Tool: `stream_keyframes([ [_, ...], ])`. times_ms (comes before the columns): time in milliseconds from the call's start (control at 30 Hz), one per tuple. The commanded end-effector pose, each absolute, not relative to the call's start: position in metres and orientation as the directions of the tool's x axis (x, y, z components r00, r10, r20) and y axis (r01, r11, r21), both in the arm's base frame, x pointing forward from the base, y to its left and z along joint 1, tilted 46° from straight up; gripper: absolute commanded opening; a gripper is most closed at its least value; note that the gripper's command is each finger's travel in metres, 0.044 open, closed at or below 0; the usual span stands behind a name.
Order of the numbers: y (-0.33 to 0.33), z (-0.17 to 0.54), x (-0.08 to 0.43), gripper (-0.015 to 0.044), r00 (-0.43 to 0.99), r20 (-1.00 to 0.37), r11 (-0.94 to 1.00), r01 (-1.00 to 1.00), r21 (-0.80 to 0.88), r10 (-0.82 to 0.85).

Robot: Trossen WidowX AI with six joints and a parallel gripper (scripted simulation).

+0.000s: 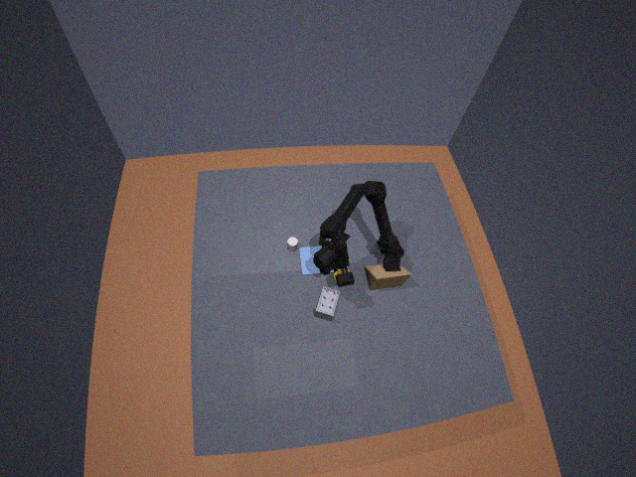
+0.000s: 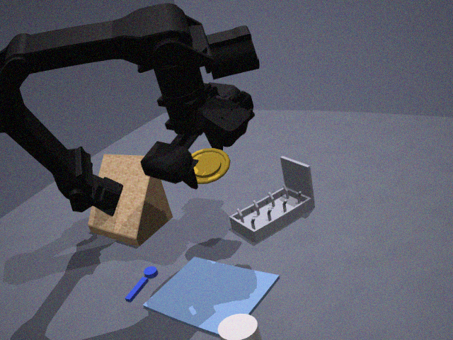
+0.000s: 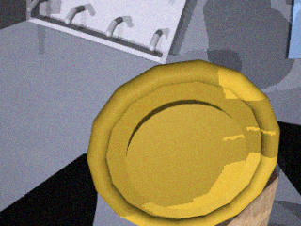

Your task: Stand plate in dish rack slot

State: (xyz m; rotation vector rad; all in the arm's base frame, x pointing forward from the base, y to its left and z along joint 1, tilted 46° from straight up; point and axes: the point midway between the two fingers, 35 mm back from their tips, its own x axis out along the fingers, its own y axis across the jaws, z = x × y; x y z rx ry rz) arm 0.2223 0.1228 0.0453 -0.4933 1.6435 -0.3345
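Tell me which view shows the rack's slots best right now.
The exterior view: the dish rack appears whole, pegs upright in two rows. The wrist view catches only part above the plate held by the gripper. The top view shows a tiny block.
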Motion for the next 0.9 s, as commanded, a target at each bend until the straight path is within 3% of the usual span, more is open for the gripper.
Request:
stream_keyframes([
  [0,0.119,0.038,0.221,0.0,-0.116,-0.888,0.889,-0.175,-0.423,-0.445],
  [867,0.098,0.0,0.228,0.0,-0.174,-0.985,0.846,-0.523,0.107,0.017],
])
